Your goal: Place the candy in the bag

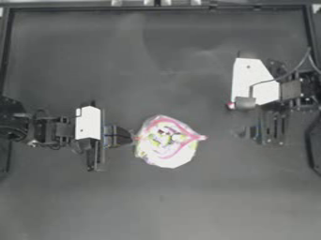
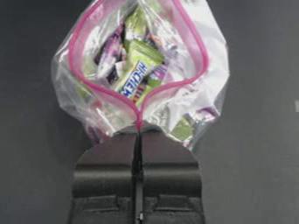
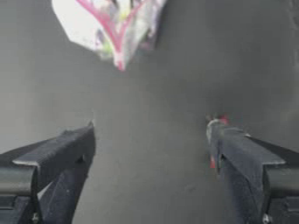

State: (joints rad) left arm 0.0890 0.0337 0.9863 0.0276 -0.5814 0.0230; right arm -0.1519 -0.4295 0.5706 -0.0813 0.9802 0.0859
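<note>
Looking straight down, the bag (image 1: 165,141) lies mid-table with its pink seal spread in a loop, mouth open. The left gripper (image 1: 125,138) meets the bag's left corner. The right gripper (image 1: 241,103) sits well apart from it, up and to the right, and the candy (image 1: 231,106) shows as a red speck at its tip, far from the bag.

In the left wrist view, the left gripper (image 2: 139,131) has its 2 jaws pressed together on the seal corner of the bag (image 2: 140,70), pinning it. Wrapped sweets (image 2: 135,74) fill the pouch under the open mouth. If this pinch slips, the mouth could sag closed and a drop would bounce off plastic.

In the right wrist view, the right gripper (image 3: 151,131) stands with jaws wide apart, holding nothing. The candy (image 3: 220,119) peeks out at 1 jaw's tip, off to the side, not between the jaws; whether it touches that jaw I cannot tell. Closing from here would likely miss it or flick it away, since it is not between the jaws. The bag (image 3: 111,30) lies beyond.
</note>
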